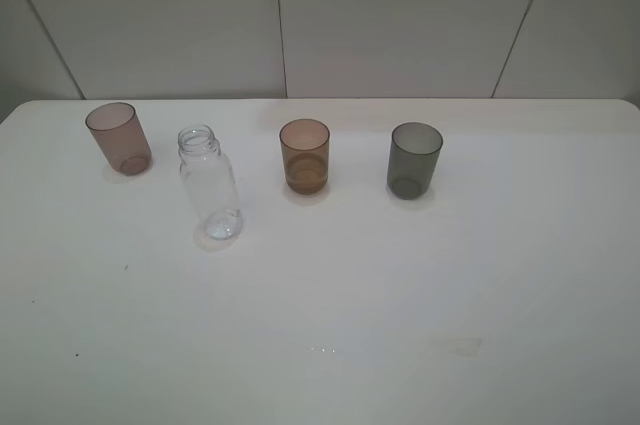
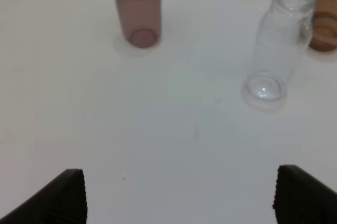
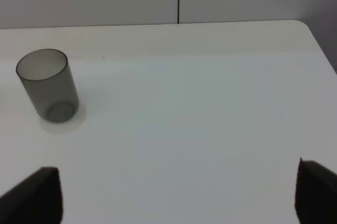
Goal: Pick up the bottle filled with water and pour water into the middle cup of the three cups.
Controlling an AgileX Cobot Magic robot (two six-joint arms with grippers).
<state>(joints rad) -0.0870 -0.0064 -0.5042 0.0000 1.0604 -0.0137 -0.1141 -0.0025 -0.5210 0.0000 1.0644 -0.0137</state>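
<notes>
The clear uncapped bottle (image 1: 210, 183) stands upright on the white table, between the pinkish-mauve cup (image 1: 118, 138) and the amber middle cup (image 1: 304, 155). The dark grey cup (image 1: 414, 160) stands to the right. No arm shows in the exterior high view. In the left wrist view the open left gripper (image 2: 180, 195) is empty, well short of the mauve cup (image 2: 137, 8) and the bottle (image 2: 277, 39); the amber cup (image 2: 325, 16) shows at the edge. In the right wrist view the open right gripper (image 3: 179, 192) is empty, short of the grey cup (image 3: 47, 84).
The white table (image 1: 400, 285) ends at a grey panelled wall (image 1: 400, 15) behind the cups. Its rounded far right corner (image 3: 310, 29) shows in the right wrist view. A few small dark specks lie on the near left of the table.
</notes>
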